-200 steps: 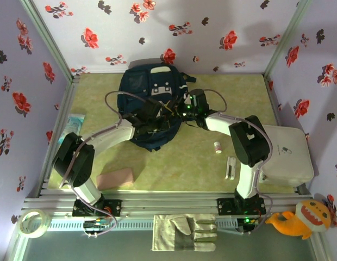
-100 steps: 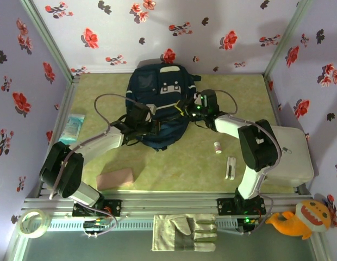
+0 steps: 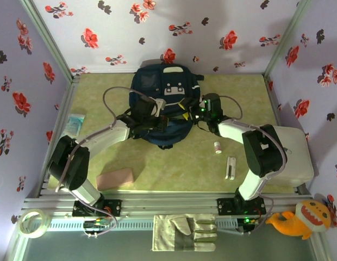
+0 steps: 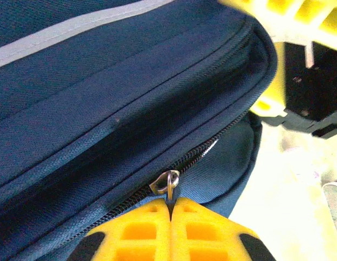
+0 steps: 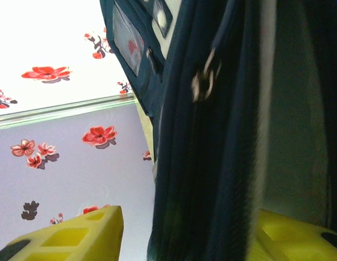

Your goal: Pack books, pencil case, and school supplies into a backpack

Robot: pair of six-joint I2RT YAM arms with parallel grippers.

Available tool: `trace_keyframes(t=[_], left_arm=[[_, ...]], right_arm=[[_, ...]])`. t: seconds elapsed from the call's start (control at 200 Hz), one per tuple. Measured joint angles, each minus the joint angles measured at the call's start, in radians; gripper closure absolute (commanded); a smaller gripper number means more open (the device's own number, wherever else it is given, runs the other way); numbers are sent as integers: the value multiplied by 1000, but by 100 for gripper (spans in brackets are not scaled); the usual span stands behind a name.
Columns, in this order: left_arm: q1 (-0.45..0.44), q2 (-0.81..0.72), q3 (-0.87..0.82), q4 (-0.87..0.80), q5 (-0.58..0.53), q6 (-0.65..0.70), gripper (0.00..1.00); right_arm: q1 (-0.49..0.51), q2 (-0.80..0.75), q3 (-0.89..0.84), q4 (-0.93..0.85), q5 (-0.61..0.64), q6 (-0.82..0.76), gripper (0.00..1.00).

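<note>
The dark navy backpack [image 3: 167, 100] lies at the back middle of the table, its front patches up. My left gripper [image 3: 156, 110] is at its near left side, shut on the metal zipper pull [image 4: 171, 182] of a closed zipper on the backpack [image 4: 103, 98]. My right gripper [image 3: 198, 111] is at the backpack's right edge, open, its yellow fingers [image 5: 76, 236] wide apart with a fold of backpack fabric [image 5: 223, 163] hanging between them. The pink pencil case [image 3: 115, 178] lies near the front left. A white tube [image 3: 217, 147] and a white bar [image 3: 230, 167] lie at the right. The books are out of view.
A pale blue packet [image 3: 75, 124] lies by the left wall. A white box [image 3: 291, 155] stands at the right edge. A work glove [image 3: 185, 232], a tape roll [image 3: 31, 223] and an orange plush toy [image 3: 299, 217] sit in front of the rail.
The backpack has slid to the right, and the right gripper has moved with it. The right gripper's jaws have opened.
</note>
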Motion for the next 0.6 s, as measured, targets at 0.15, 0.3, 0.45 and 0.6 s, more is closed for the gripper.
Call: trace_keyframes(t=[0.15,0.3,0.45,0.6], left_arm=[[-19,42,25,2,21,1,100],[-23,46,29,0,27,16,100],[-22,46,30,-5,29,30,100],[-10,40,11,5,42,45,100]], right_arm=[[37,-4,-1,-6,23,30,50],[47,-4,-1,-30,49,46,66],[46,-4,-1,-43,64,39,82],[31,-4,-1,-32,60,29,86]])
